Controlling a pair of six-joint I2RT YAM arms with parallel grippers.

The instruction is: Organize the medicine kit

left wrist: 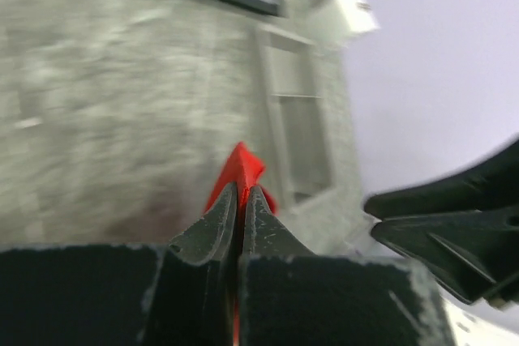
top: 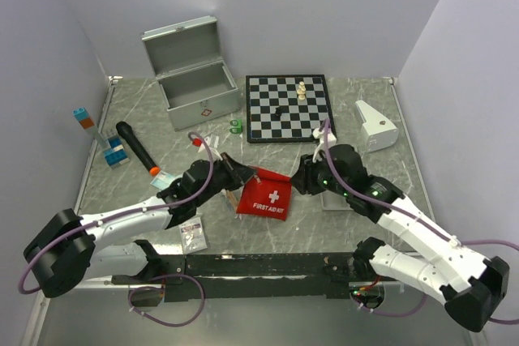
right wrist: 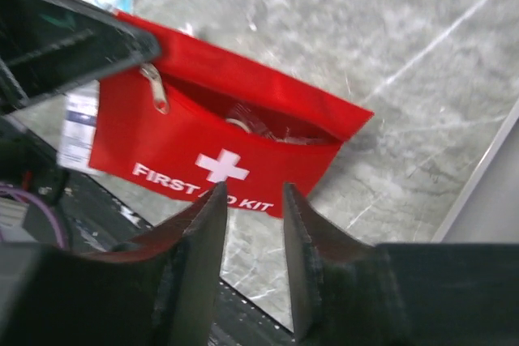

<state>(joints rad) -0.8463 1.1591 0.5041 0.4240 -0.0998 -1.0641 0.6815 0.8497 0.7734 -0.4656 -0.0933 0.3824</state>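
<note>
Far left, some blue blocks [top: 116, 154] and a black cylinder [top: 136, 147] are seen lying on the table [top: 138, 103], with nothing touching them. Just behind, the silver case [top: 195, 87] is parked at the back with its lid thrown open, well apart from both arms, and nothing can be made out inside it from above. Moving toward the middle, the left gripper [left wrist: 241, 200] is found with its jaws pressed together on a corner of the red pouch [right wrist: 243, 135], so the pouch is propped up near the front-centre of the table; whether its lower edge touches the marble can't be told. The pouch's mouth is unzipped, with the zipper pull [right wrist: 158, 91] hanging at the held end and something pale tucked inside. Just to the right, the right gripper [right wrist: 251, 200] is lined up in front of the pouch with its fingers apart and nothing pinched between them. Further back, the chessboard [top: 288, 107] is left alone. So the pouch-handling step looks to be in hand. For the next bit, the free side of the pouch probably has to be caught by the right gripper while the held corner is kept steady, so it can be closed or carried back to the case.
</note>
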